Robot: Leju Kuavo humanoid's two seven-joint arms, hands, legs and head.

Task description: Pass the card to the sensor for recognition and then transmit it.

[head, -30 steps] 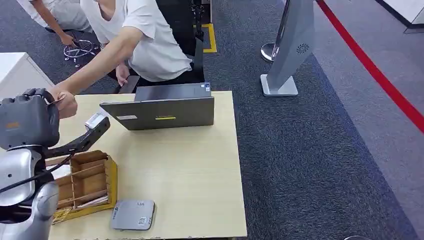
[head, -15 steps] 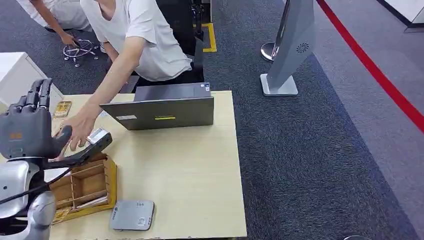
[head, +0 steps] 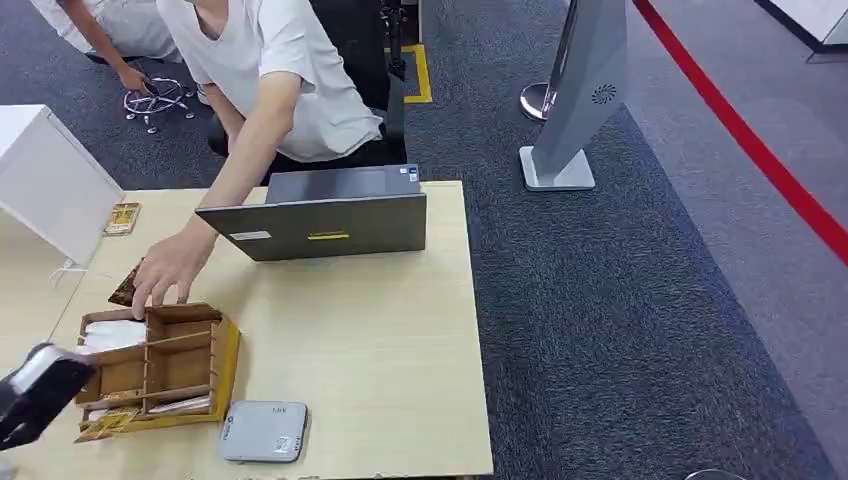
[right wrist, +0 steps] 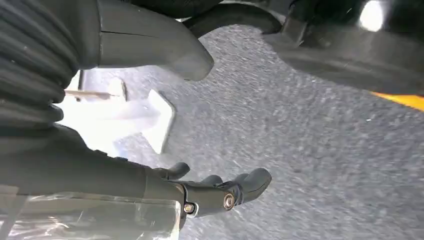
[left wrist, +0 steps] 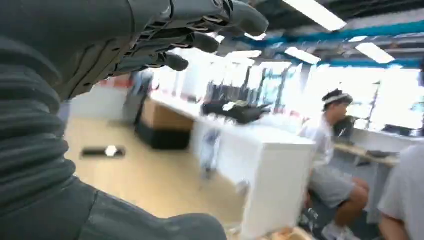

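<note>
A brown card (head: 124,288) lies on the wooden table (head: 380,340), beside the far corner of a wooden sorting box (head: 165,362). A person's hand (head: 172,265) rests on the card. A second, yellowish card (head: 122,217) lies near the table's far left edge. The grey flat sensor (head: 265,430) sits at the table's near edge, just right of the box. My left hand (left wrist: 125,40) has its fingers spread and holds nothing. A dark part of my left arm (head: 35,390) hangs low at the near left. My right hand (right wrist: 115,175) hangs over the carpet, fingers apart and empty.
An open grey laptop (head: 325,215) stands at the table's far side, with the person (head: 290,80) leaning in behind it. A white cabinet (head: 45,180) stands at the far left. A grey kiosk stand (head: 580,110) rises from the carpet on the right.
The person's hand left my raised left hand and came down with the card onto the table by the box. My left arm dropped to the near left.
</note>
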